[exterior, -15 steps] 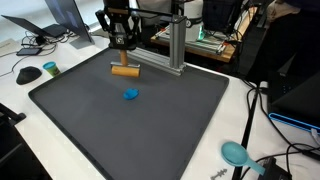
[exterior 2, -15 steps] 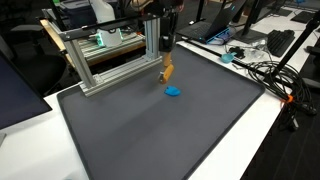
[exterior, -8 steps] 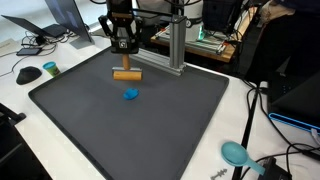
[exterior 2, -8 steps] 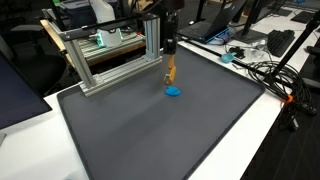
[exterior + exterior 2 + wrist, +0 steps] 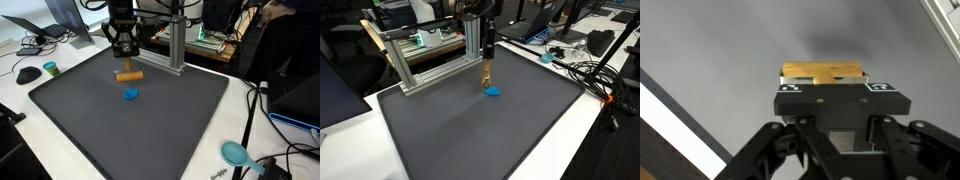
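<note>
My gripper [image 5: 123, 52] hangs over the far part of the dark grey mat [image 5: 90, 125] and is shut on a short wooden roller [image 5: 127, 75], which sits just under the fingers. In the other exterior view the roller [image 5: 487, 74] hangs below the gripper [image 5: 488, 58]. The wrist view shows the roller [image 5: 823, 72] lying across beyond the gripper [image 5: 835, 86], casting a shadow on the mat [image 5: 720, 50]. A small blue piece [image 5: 131, 95] lies on the mat a little nearer than the roller, apart from it, and shows as the blue piece [image 5: 494, 91] too.
An aluminium frame [image 5: 166, 52] stands at the mat's far edge right behind the gripper, also visible as the frame [image 5: 425, 62]. A teal scoop [image 5: 236, 153] lies off the mat on the white table. A mouse [image 5: 27, 74], laptops and cables [image 5: 588, 72] crowd the table's sides.
The gripper and the wooden roller have shifted slightly toward the blue piece and a little lower. The jaws stayed shut. The blue piece has not moved.
</note>
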Robot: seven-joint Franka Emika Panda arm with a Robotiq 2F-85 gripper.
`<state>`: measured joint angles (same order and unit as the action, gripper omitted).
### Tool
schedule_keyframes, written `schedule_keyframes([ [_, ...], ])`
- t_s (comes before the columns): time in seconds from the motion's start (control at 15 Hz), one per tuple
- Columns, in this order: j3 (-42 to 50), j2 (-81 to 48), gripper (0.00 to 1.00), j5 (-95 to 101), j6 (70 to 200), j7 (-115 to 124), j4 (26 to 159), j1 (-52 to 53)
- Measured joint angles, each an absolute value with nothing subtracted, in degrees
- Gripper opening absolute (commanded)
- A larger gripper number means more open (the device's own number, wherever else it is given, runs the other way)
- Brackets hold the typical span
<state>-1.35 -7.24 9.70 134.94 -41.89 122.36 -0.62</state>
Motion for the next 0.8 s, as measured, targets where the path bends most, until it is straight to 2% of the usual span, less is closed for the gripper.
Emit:
schedule_keyframes([
  [0.8,-1.91,-13.39,0.22,6.95,135.75,-56.68,117.99,-1.09],
])
